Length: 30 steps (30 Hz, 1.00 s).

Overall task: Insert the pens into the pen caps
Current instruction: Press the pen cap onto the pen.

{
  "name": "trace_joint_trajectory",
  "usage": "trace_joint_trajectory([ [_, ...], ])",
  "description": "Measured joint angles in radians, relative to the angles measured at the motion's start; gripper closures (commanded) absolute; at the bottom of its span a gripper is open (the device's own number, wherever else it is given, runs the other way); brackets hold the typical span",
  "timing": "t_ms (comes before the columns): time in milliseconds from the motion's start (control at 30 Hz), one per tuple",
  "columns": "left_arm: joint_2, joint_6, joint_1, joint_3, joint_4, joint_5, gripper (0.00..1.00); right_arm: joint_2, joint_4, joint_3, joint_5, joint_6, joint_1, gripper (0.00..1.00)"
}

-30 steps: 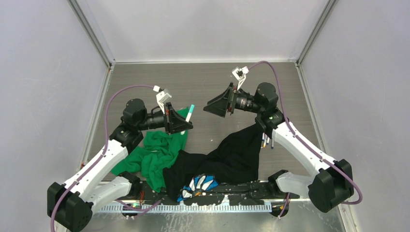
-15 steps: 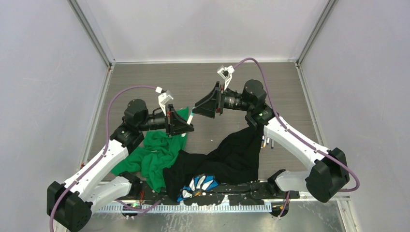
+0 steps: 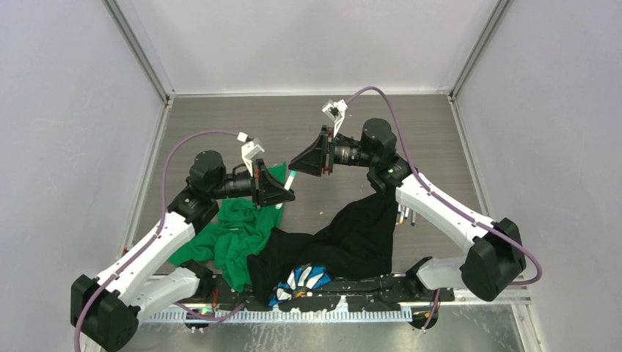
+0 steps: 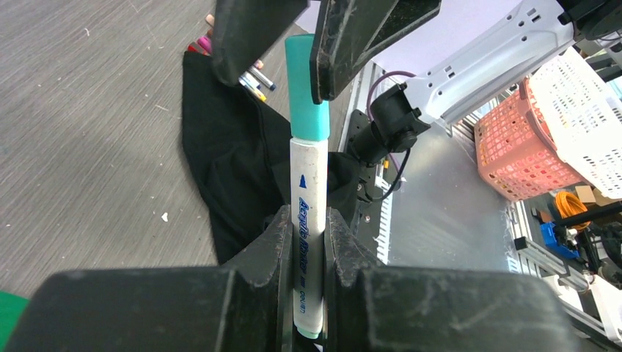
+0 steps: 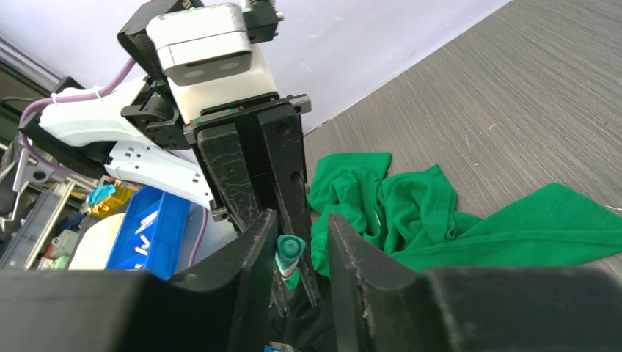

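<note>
Smooth, faintly glossy plastic is seen on the white-barrelled marker pen (image 4: 309, 213) and its teal cap (image 4: 306, 88); soft matt fabric on the crumpled green cloth (image 5: 440, 220) and the black cloth (image 4: 227, 169)

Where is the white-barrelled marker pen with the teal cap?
Top view, left of centre: the white-barrelled marker pen is clamped in the left gripper by the green cloth, its teal cap between the right gripper's jaws.

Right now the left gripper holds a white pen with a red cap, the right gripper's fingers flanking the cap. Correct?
The cap is teal, not red, per the left wrist view. The left gripper does hold the white pen, the right gripper flanking the cap.
</note>
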Motion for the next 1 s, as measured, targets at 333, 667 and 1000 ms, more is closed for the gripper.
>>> trace_joint_trajectory([
  [333, 0.006, -0.002, 0.000, 0.000, -0.014, 0.009, 1.00, 0.000, -0.002, 0.000, -0.042, -0.009, 0.002, 0.99],
  [667, 0.006, -0.064, -0.001, 0.000, 0.015, 0.055, 1.00, 0.000, 0.139, -0.049, -0.091, 0.068, -0.003, 0.99],
  [1000, -0.003, -0.111, -0.001, -0.002, 0.046, 0.066, 1.00, -0.011, 0.298, -0.119, -0.070, 0.197, -0.002, 0.99],
])
